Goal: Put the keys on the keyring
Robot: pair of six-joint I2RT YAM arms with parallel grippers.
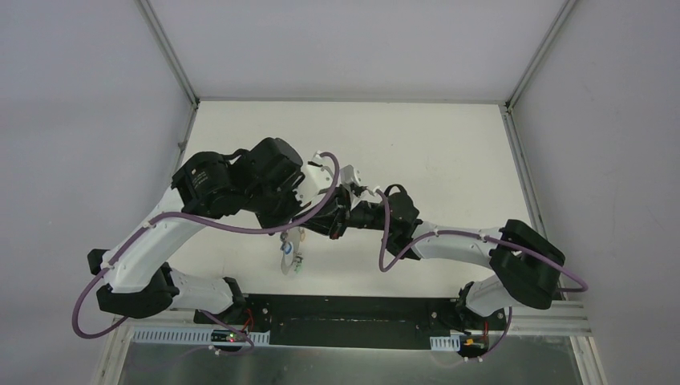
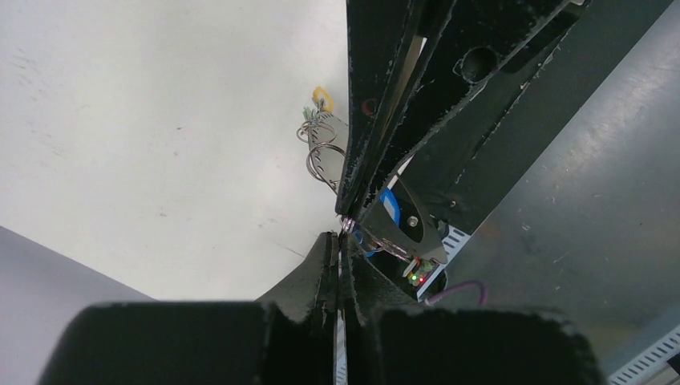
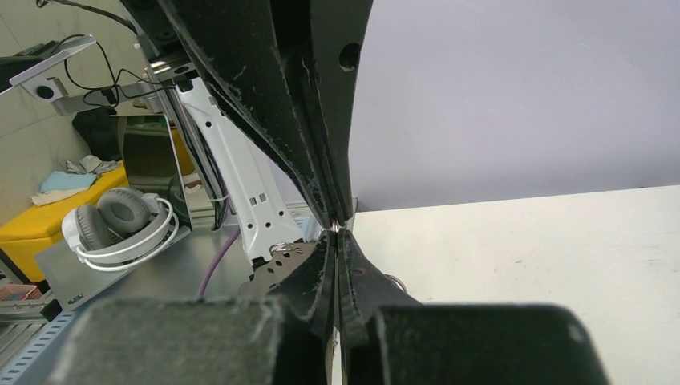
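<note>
My left gripper (image 1: 317, 215) and right gripper (image 1: 335, 227) meet tip to tip above the table's near middle. Both are shut, and a small bright bit of thin metal wire (image 2: 346, 227), seemingly part of the keyring, is pinched where the tips meet. In the left wrist view my left gripper (image 2: 343, 241) points up at the right gripper's fingers (image 2: 377, 120). A blue-tagged key (image 2: 390, 208) on a dark metal plate hangs just behind. Small wire rings (image 2: 321, 156) with yellow (image 2: 322, 98) and green tags dangle further off. From above, the keys (image 1: 290, 258) hang below the grippers. The right gripper (image 3: 337, 237) is also shut in its own view.
A perforated metal plate (image 3: 281, 261) with a small ring shows beside my right fingers. The black base plate (image 1: 353, 317) and metal rail run along the near edge. White walls and frame posts (image 1: 172, 60) enclose the table. Headphones (image 3: 120, 224) lie off the table.
</note>
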